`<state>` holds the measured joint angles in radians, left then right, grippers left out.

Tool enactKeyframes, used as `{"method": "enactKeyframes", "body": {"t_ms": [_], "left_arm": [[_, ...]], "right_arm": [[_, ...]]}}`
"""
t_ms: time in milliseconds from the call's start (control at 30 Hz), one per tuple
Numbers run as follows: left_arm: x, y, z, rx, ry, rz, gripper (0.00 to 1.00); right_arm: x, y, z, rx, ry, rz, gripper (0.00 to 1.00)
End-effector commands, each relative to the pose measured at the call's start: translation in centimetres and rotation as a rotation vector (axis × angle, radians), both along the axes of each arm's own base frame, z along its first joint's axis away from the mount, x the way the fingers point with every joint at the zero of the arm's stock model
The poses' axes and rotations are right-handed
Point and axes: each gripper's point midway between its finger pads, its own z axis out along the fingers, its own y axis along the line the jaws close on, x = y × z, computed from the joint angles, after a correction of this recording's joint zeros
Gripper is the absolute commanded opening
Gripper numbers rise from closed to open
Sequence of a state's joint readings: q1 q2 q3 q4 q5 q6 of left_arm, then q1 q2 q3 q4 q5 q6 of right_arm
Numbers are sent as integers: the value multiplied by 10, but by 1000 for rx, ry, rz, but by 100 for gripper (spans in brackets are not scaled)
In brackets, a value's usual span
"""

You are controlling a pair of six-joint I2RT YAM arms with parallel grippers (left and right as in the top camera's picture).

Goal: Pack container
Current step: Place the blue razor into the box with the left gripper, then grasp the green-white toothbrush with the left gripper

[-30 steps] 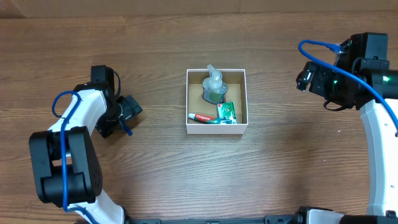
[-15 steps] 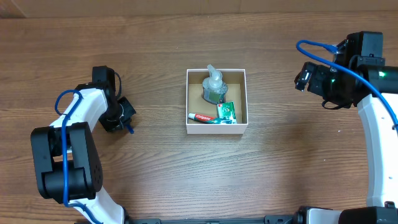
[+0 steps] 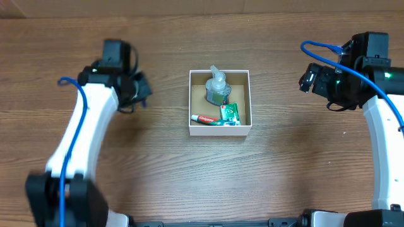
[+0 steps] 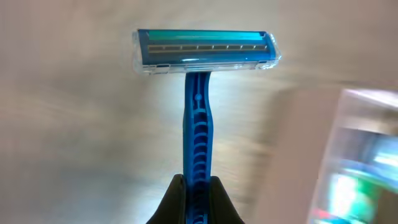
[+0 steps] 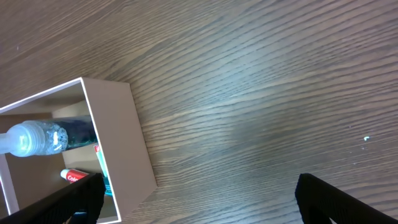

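The container (image 3: 219, 131), a small white box with a brown inside, stands at the table's centre. It holds a clear pump bottle (image 3: 218, 88), a red toothpaste tube (image 3: 205, 119) and a green pack (image 3: 230, 113). My left gripper (image 3: 140, 89) hovers left of it, shut on the handle of a blue razor (image 4: 198, 118). The razor's head (image 4: 205, 51) points away from the fingers (image 4: 171, 205). The left wrist view is blurred, with the container's pale wall (image 4: 298, 155) at the right. My right gripper (image 3: 307, 77) hangs open to the right of the container (image 5: 121, 137), nothing between its fingertips.
The wood-grain table (image 3: 189, 176) spreads around the box. The two arms' bases stand at the near left and near right corners. A blue cable (image 3: 322, 47) loops over the right arm.
My left gripper has closed on the razor and swung up and toward the far side, a little nearer the container. The right arm has stayed still.
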<state>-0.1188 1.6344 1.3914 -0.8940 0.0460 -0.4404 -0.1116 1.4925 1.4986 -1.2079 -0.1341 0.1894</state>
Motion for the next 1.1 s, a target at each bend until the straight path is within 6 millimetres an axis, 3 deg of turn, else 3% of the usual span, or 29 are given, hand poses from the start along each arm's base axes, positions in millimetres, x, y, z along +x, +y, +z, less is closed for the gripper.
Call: {"method": "enactKeyframes", "body": {"t_ms": [0, 167, 300, 500, 667, 700, 767, 833, 967, 1033, 1067], "left_arm": [[-10, -73, 69, 118, -244, -370, 4], [-37, -153, 53, 208, -259, -702, 4], [-33, -181, 19, 225, -221, -785, 5], [-30, -183, -26, 261, -112, -822, 4], [-30, -183, -34, 265, -92, -828, 5], [-30, -183, -34, 266, -90, -828, 10], [-32, -182, -35, 267, -82, -829, 31], [-36, -179, -37, 272, -59, -831, 62], [-42, -167, -39, 308, -16, -801, 63], [-42, -158, -30, 328, -22, -743, 60], [-41, -148, -15, 345, -46, -673, 60]], "right_arm": [[1, 0, 3, 2, -12, 4, 100], [1, 0, 3, 3, -13, 3, 100], [0, 0, 2, 3, -10, 3, 100], [0, 0, 2, 4, -8, 3, 100], [1, 0, 3, 3, -12, 3, 100], [1, 0, 3, 3, -12, 3, 100], [1, 0, 3, 3, -12, 3, 100], [1, 0, 2, 3, -12, 3, 100], [1, 0, 2, 3, -11, 3, 100], [1, 0, 2, 3, -11, 4, 100], [1, 0, 2, 3, -11, 4, 100]]}}
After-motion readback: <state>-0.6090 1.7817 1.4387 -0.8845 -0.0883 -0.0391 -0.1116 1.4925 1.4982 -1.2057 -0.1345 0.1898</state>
